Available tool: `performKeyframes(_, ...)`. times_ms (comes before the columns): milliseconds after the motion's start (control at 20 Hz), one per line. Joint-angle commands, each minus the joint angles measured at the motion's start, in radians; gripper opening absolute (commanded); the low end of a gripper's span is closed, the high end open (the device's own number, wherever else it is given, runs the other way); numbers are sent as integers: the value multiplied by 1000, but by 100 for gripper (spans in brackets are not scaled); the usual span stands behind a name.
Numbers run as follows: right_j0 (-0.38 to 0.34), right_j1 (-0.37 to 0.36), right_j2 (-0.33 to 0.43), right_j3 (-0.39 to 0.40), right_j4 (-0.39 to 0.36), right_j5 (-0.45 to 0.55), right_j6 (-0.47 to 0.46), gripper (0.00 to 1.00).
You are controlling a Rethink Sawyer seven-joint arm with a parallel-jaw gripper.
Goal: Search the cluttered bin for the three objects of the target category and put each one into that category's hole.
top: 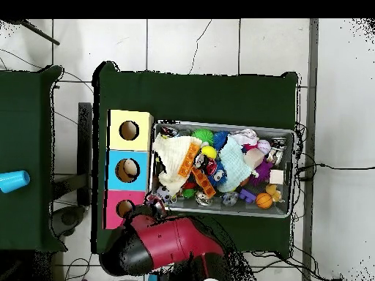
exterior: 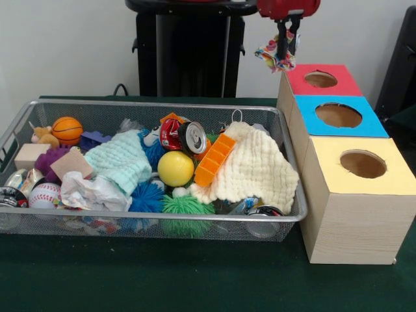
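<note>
Well, on the left a wire basket (exterior: 289, 214) sits on the green worktop (exterior: 162, 279), and it is full of stuff. Going from left to right inside it, there is a small orange ball (exterior: 67, 129), a white baseball (exterior: 44, 194), a wooden block (exterior: 31, 155), a light green cloth (exterior: 120, 162), a yellow ball (exterior: 175, 168), a red can (exterior: 182, 136), an orange plastic rack (exterior: 214, 159) and a big cream cloth (exterior: 253, 170). Counting them, that makes three balls, two cloths, one red can that shows clearly, and two fuzzy spiky toys near the front, one blue (exterior: 144, 198) and one green (exterior: 186, 209). To the right of the basket are three wooden boxes in a row, and each one has one round hole on top. The nearest box has a yellow top (exterior: 390, 175), the middle one a blue top (exterior: 370, 120) and the far one a red top (exterior: 344, 81). Up above the red box, the hand (exterior: 284, 47) is pinching a small colourful rag toy (exterior: 275, 57), and the toy hangs in the air just left of the red hole (exterior: 320, 79). It looks like the job right now is to drop this toy into that hole. To do it well, the hand should slide over until the toy hangs right over the middle of the hole, come down low, and only then let go, because the floppy bits could catch on the edge. I cannot tell from here how many more toys like it are hiding in the basket.
</note>
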Motion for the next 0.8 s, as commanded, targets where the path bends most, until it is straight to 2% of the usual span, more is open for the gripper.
performKeyframes(50,53,54,-76,-142,76,107,235,0)
performKeyframes(400,80,75,-87,-213,130,172,194,0)
performKeyframes(800,116,117,-118,-292,157,196,200,0)
